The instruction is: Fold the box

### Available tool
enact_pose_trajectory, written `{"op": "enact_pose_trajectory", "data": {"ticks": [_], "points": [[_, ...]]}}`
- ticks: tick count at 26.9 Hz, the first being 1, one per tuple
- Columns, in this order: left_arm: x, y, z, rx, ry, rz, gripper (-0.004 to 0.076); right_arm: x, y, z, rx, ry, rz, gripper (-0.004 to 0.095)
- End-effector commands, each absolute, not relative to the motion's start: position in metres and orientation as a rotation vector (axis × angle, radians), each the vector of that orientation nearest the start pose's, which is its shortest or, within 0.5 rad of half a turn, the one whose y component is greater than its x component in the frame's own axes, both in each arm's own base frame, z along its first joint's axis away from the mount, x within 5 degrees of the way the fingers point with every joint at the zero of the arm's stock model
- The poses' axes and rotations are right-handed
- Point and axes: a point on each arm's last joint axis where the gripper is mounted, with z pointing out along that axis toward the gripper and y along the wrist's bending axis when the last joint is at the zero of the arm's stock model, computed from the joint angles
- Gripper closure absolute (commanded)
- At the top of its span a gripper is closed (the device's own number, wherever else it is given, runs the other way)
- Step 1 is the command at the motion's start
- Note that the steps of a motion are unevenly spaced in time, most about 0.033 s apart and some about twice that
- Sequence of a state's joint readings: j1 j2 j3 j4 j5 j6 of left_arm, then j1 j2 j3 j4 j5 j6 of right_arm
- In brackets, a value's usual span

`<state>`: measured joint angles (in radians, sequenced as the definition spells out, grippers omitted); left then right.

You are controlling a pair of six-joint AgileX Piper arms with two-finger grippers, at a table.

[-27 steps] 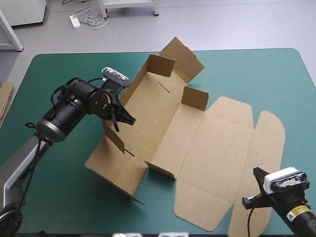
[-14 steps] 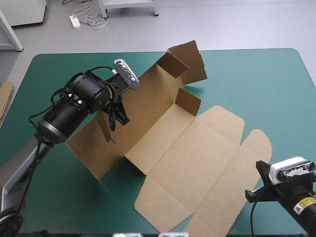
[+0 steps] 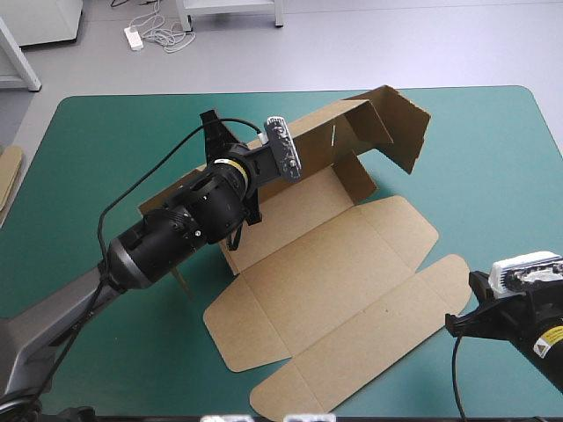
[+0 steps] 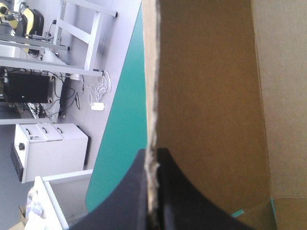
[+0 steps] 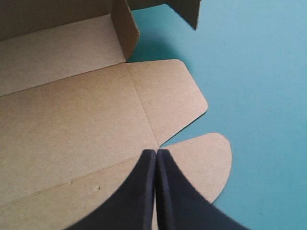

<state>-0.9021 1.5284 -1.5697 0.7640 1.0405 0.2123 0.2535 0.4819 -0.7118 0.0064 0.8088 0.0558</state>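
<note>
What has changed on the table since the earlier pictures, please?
The left gripper, shut on the box, lifted its long wall and turned the whole sheet; the flat part swung toward the table's near edge. The right gripper stayed shut, near the table's near right corner.

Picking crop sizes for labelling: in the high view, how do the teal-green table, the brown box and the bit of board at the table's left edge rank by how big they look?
1. the table, fills most of the view
2. the box
3. the board edge, only a sliver, cut off by the picture's edge
</note>
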Motion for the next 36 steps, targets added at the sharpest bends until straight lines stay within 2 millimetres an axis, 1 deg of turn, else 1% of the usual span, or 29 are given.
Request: {"op": "enact_pose_trajectory", "data": {"ticks": [1,4,7,10,14,16,18,22,25,26,27,28,29,30,31,35,36], "points": [[0.234,-0.22,0.437,1.282,1.61,0.609,0.0733,0.076,0.017,0.365,-0.172,1.997,0.173,0.0909],[0.226,-0.228,0.431,1.338,1.493,0.625,0.0733,0.073,0.016,0.371,-0.165,1.998,0.171,0.0908],[0.216,-0.229,0.423,1.383,1.393,0.635,0.0733,0.07,0.015,0.376,-0.143,2.005,0.185,0.0908],[0.209,-0.223,0.415,1.373,1.359,0.637,0.0733,0.068,0.014,0.378,-0.136,2.008,0.188,0.0908],[0.202,-0.208,0.41,1.337,1.288,0.696,0.0733,0.07,0.015,0.378,-0.137,2.02,0.192,0.0907],[0.196,-0.206,0.408,1.345,1.236,0.653,0.0733,0.074,0.017,0.38,-0.138,2.051,0.192,0.0906],[0.195,-0.208,0.401,1.366,1.208,0.646,0.0733,0.08,0.018,0.384,-0.139,2.073,0.188,0.0906],[0.201,-0.209,0.38,1.437,1.153,0.787,0.0733,0.096,0.024,0.401,-0.136,2.079,0.212,0.0907],[0.204,-0.209,0.375,1.4,1.135,0.85,0.0733,0.107,0.026,0.412,-0.138,2.104,0.208,0.0907],[0.205,-0.209,0.373,1.384,1.136,0.855,0.0733,0.111,0.028,0.414,-0.139,2.125,0.204,0.0907],[0.207,-0.21,0.368,1.368,1.13,0.879,0.0733,0.122,0.03,0.421,-0.142,2.151,0.201,0.0907],[0.208,-0.211,0.365,1.371,1.126,0.891,0.0733,0.125,0.032,0.425,-0.146,2.156,0.205,0.0907],[0.21,-0.212,0.36,1.379,1.137,0.901,0.0733,0.133,0.035,0.432,-0.158,2.177,0.216,0.0907],[0.21,-0.214,0.357,1.387,1.143,0.897,0.0733,0.137,0.037,0.435,-0.166,2.181,0.222,0.0907],[0.213,-0.217,0.352,1.402,1.141,0.921,0.0733,0.144,0.039,0.441,-0.17,2.189,0.22,0.0908],[0.218,-0.224,0.34,1.43,1.153,0.936,0.0733,0.16,0.043,0.452,-0.179,2.195,0.209,0.0908],[0.221,-0.226,0.336,1.423,1.167,0.929,0.0733,0.169,0.045,0.455,-0.204,2.221,0.191,0.0908]]}}
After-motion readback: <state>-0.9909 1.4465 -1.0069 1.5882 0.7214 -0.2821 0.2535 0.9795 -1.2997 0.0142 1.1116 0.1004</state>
